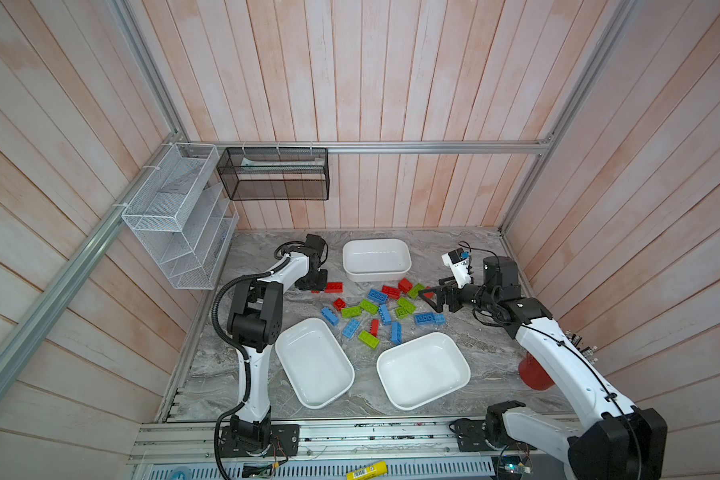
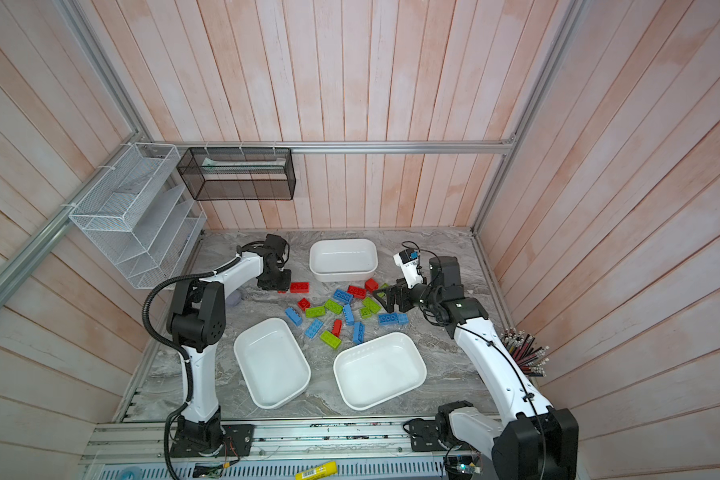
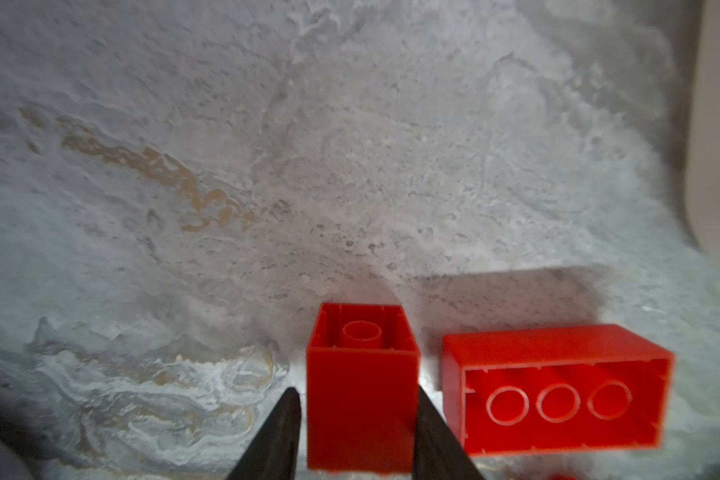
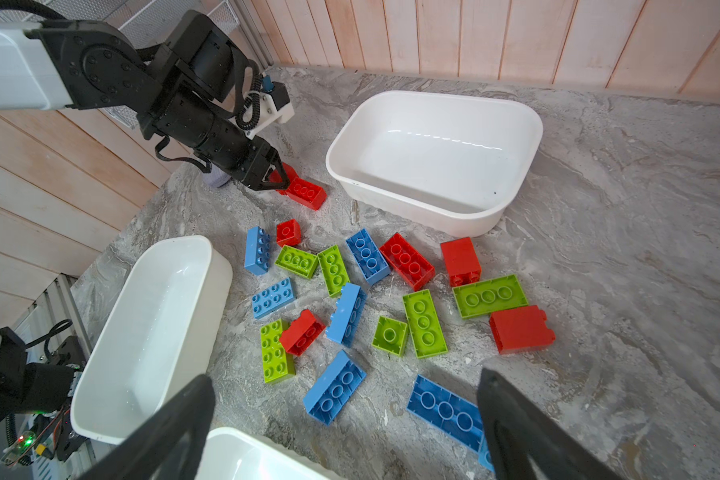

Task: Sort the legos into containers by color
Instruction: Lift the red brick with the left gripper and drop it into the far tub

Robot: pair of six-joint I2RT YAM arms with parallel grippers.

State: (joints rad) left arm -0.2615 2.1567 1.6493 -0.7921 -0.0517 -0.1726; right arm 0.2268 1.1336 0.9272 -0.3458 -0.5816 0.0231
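My left fingers [image 3: 279, 440] bracket a small red brick [image 3: 362, 390]; I cannot tell if they grip. Right fingers [image 4: 516, 424] gape empty at the table's [image 1: 495, 365] two o'clock.

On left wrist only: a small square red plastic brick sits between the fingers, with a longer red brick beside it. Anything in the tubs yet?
Observer: No. All three white shallow plastic tubs are empty: far tub, near-left tub, near-right tub.
Operator: Is the right arm crowding me?
Observer: No. The right gripper is wide open and holds nothing. It is on the opposite side of the brick pile from the left gripper.
Operator: More reds out there?
Observer: Yes, five more red bricks lie in the mixed pile. One is a long red brick, studs down, beside a blue brick.
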